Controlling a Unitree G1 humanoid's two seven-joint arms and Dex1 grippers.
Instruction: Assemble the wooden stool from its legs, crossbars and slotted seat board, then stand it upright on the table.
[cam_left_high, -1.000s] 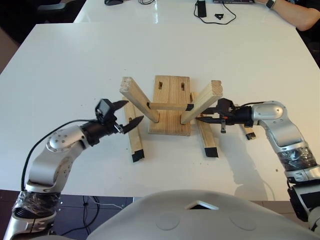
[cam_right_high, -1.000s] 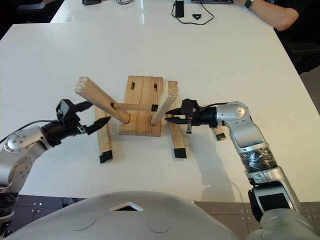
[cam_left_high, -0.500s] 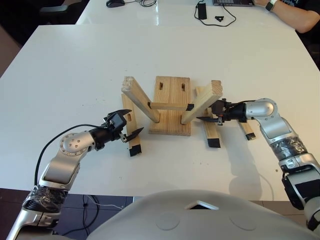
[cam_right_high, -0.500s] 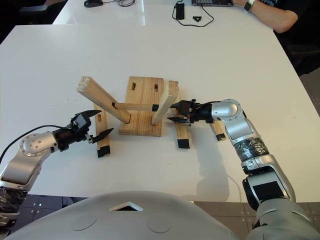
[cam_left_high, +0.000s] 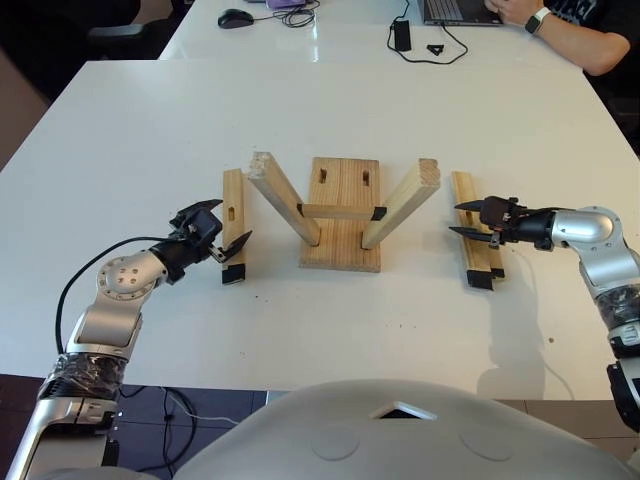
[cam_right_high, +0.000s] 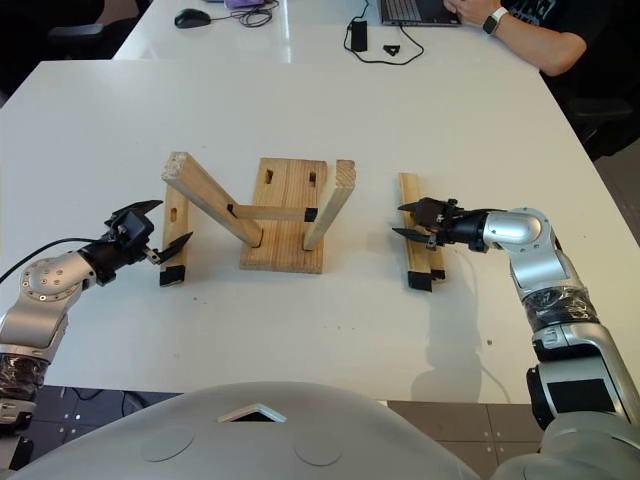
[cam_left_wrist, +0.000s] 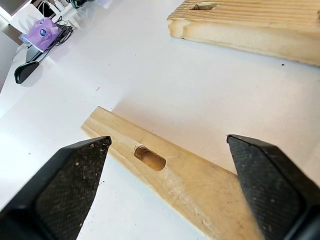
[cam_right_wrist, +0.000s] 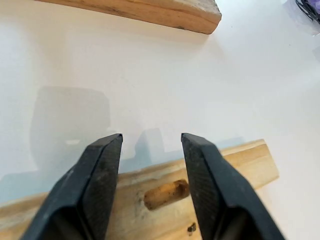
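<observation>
The slotted seat board (cam_left_high: 340, 250) lies flat mid-table. On it rest two legs (cam_left_high: 283, 197) (cam_left_high: 402, 203), splayed outward and joined by a crossbar (cam_left_high: 338, 212). A loose leg (cam_left_high: 233, 200) lies to the board's left. My left gripper (cam_left_high: 235, 220) is open over that leg's near half, its slot (cam_left_wrist: 150, 158) between the fingers (cam_left_wrist: 70, 185). Another loose leg (cam_left_high: 472, 255) lies to the right, with a short wooden piece (cam_left_high: 495, 266) beside it. My right gripper (cam_left_high: 454, 219) is open above the slotted part (cam_right_wrist: 165, 194) of this leg.
A second white table (cam_left_high: 330, 25) behind carries a mouse (cam_left_high: 236, 17), a black adapter with cable (cam_left_high: 400, 35) and a laptop, with a person's arm at the far right. Bare tabletop (cam_left_high: 340, 330) stretches along the near edge and to both sides.
Both loose legs now lie farther out from the seat board. Each gripper has swung outward with its leg, the left one leftward, the right one rightward. The head view has also shifted.
</observation>
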